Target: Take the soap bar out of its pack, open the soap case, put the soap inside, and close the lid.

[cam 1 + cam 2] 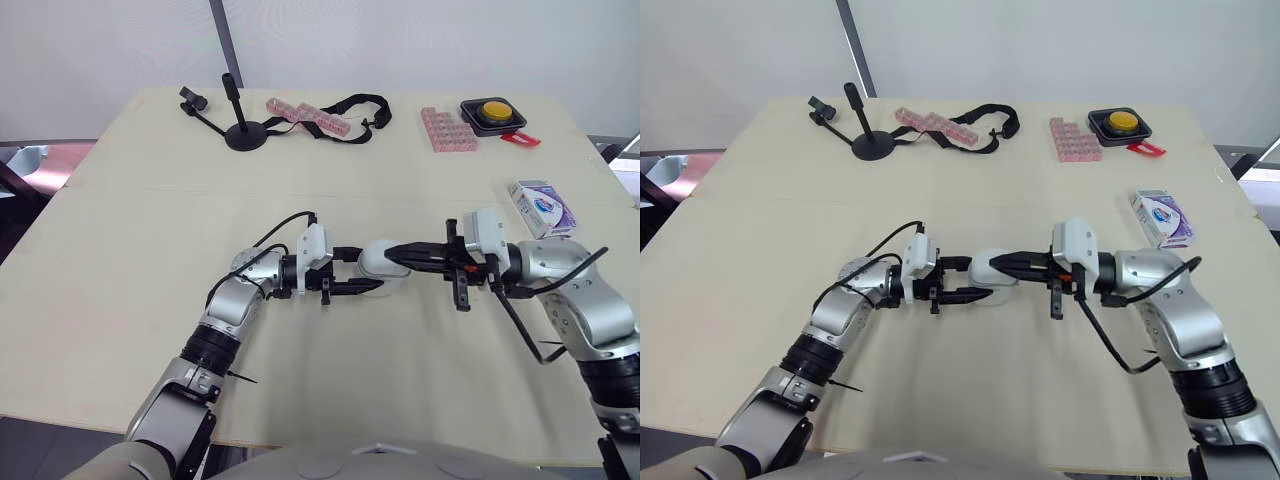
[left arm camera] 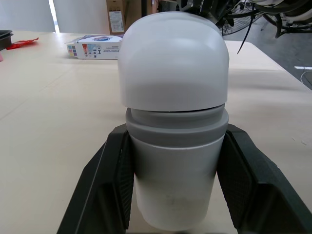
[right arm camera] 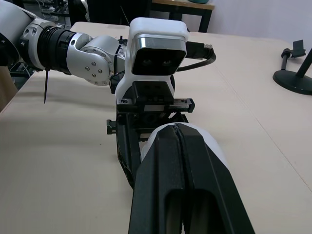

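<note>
On the table (image 1: 150, 300) the two arms meet tip to tip near the middle, with the soap case (image 1: 372, 262) between them. The case is upright, with its long axis running across the line that joins the grippers: base at the bottom, rounded lid (image 2: 173, 58) on top. The pack (image 1: 541, 207) lies flat well apart on the right side of the table, nearer the right arm. Whether the bar is inside it cannot be told. The left gripper (image 1: 365, 270) has its jaws set narrowly around the base (image 2: 175, 195), one finger (image 2: 112, 185) against each flank, holding it just below the grey band (image 2: 176, 127). The right gripper (image 1: 395, 252) comes in from the opposite side. Its two fingers (image 3: 161, 180) are pressed together with nothing between them, and they lie along the lid, not around it. A thin seam shows where the lid meets the band. Since the left jaws pin the base, opening likely turns on drawing the lid upward, off the base. For that the right jaws would probably have to part and straddle the lid first.
</note>
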{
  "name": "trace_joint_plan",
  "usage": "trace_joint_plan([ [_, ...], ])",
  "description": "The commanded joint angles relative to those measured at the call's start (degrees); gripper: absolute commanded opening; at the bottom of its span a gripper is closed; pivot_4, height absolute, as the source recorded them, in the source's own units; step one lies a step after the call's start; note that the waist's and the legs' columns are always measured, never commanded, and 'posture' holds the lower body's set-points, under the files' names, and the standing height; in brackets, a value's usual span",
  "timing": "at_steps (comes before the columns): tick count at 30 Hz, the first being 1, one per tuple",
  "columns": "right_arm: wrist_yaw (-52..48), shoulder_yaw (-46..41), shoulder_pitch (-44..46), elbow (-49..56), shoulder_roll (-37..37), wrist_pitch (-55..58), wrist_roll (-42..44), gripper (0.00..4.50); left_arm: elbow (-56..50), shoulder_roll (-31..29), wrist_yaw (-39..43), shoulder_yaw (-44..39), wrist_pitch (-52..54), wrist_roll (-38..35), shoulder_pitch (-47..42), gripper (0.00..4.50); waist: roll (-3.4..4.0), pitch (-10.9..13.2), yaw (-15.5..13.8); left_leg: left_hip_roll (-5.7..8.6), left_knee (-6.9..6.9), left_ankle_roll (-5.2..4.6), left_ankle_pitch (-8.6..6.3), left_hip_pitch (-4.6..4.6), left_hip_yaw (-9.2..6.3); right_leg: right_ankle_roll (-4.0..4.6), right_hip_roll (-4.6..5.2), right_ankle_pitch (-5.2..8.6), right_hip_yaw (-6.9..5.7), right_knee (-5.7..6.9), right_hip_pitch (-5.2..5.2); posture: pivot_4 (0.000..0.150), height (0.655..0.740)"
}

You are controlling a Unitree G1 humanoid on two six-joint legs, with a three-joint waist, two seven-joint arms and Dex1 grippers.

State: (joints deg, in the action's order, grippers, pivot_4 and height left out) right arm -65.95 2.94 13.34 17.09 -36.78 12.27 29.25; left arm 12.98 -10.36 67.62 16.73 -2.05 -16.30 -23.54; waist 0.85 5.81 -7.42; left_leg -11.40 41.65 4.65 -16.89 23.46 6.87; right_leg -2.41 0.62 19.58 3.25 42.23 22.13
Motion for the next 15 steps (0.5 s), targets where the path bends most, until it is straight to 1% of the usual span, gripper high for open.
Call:
trace_joint_plan([
  [1, -0.5, 2.8, 0.0, -0.8, -1.3, 1.3, -2.8, 0.03, -1.9, 0.1, 0.1, -0.4, -0.9, -0.7, -0.5, 1.86, 0.0, 0.0, 0.0, 0.0, 0.0, 0.0, 0.0, 0.0, 0.0, 0.0, 0.0, 0.0, 0.0, -0.01, 0.0, 0.15, 0.7143],
  [6, -0.1, 3.7, 1.2, -1.2, -1.3, 2.4, -2.9, 0.03, -1.9, 0.2, 0.1, -0.3, -0.8, -0.7, -0.5, 1.86, 0.0, 0.0, 0.1, -0.01, -0.03, 0.01, 0.01, -0.02, 0.0, 0.0, 0.0, 0.0, 0.0, -0.02, -0.02, 0.15, 0.7143],
  [15, 0.5, 0.2, 1.2, 1.5, 0.9, 3.3, 2.5, 0.03, -1.9, -0.1, 0.1, -0.2, -0.8, -0.5, -0.4, 1.86, -0.01, 0.0, 0.0, -0.01, -0.06, 0.02, 0.01, -0.01, 0.0, 0.0, 0.0, 0.0, 0.03, -0.09, -0.03, 0.15, 0.7143],
])
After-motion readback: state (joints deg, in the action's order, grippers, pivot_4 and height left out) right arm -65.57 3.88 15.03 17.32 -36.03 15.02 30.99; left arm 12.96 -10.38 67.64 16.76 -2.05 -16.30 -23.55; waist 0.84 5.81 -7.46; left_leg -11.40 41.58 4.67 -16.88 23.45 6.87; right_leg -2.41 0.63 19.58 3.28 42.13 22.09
